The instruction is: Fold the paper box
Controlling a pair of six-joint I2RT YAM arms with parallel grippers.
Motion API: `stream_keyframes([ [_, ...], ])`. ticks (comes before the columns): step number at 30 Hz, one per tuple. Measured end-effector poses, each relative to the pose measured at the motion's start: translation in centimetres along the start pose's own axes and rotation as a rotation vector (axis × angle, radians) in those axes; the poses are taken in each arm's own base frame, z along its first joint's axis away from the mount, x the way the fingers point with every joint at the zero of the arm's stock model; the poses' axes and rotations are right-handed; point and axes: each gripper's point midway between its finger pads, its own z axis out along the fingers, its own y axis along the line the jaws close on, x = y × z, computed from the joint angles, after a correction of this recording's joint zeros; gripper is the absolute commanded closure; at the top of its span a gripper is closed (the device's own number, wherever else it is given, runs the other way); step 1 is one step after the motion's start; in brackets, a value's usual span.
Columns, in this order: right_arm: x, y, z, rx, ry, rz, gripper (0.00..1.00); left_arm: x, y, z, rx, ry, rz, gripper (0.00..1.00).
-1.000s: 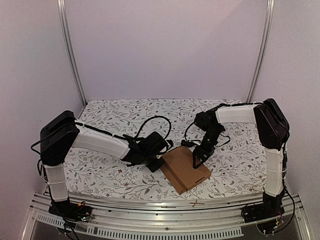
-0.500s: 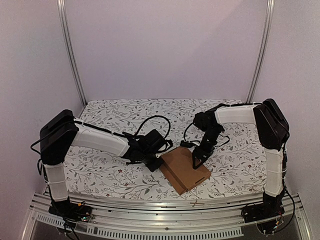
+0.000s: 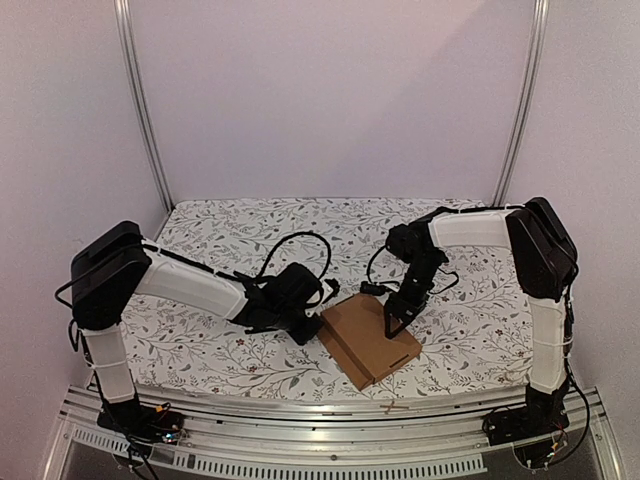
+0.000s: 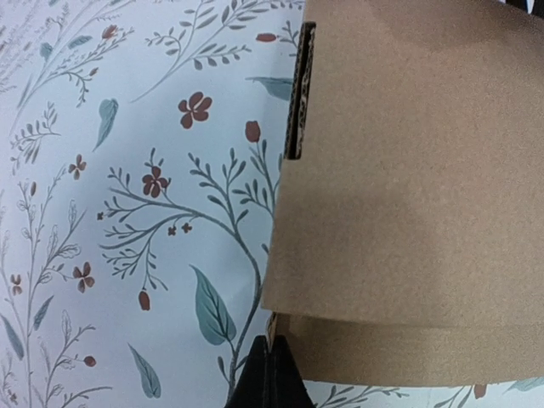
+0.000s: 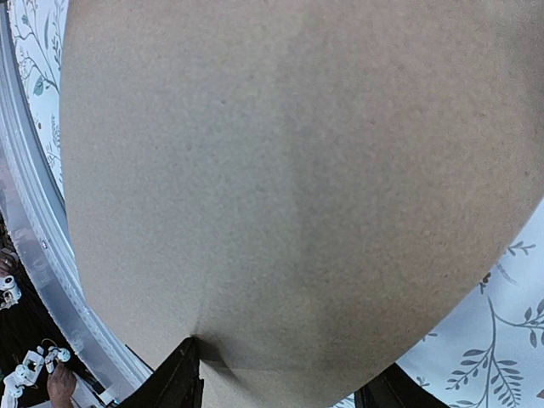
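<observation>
The box (image 3: 360, 338) lay at lower centre; the left gripper (image 3: 306, 329), closed, sat at its left corner, the right gripper (image 3: 389, 324) spread open above.

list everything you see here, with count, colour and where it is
paper box: one, brown, lying flat on the near middle of the table, between the arms
table cover: one, white with a leaf and flower print, spread over the table
frame posts: two, silver, rising from the back corners
rail: one, silver, along the near edge
left pincer: one, black, shut, at the box's left edge
right pincer: one, black, open, fingers over the box's top
</observation>
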Motion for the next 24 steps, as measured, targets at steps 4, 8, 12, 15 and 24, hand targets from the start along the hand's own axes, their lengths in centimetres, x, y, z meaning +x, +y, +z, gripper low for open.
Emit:
stream_keyframes([
  [4,0.00,0.01,0.02,0.002,0.002,-0.001,0.41,-0.05,0.02,0.00,0.008,0.003,-0.003,1.00],
  [8,0.02,-0.04,0.03,0.007,0.004,-0.002,0.41,-0.18,0.03,-0.03,0.024,0.020,-0.007,1.00],
  [12,0.02,-0.07,0.06,0.016,0.008,-0.006,0.41,-0.26,-0.01,-0.04,0.038,0.043,-0.008,1.00],
  [15,0.04,-0.12,0.07,0.022,0.010,-0.007,0.41,-0.32,0.00,-0.08,0.041,0.061,-0.006,1.00],
  [24,0.07,0.09,0.17,0.030,0.020,-0.015,0.41,-0.52,0.02,0.08,0.051,0.109,0.001,1.00],
])
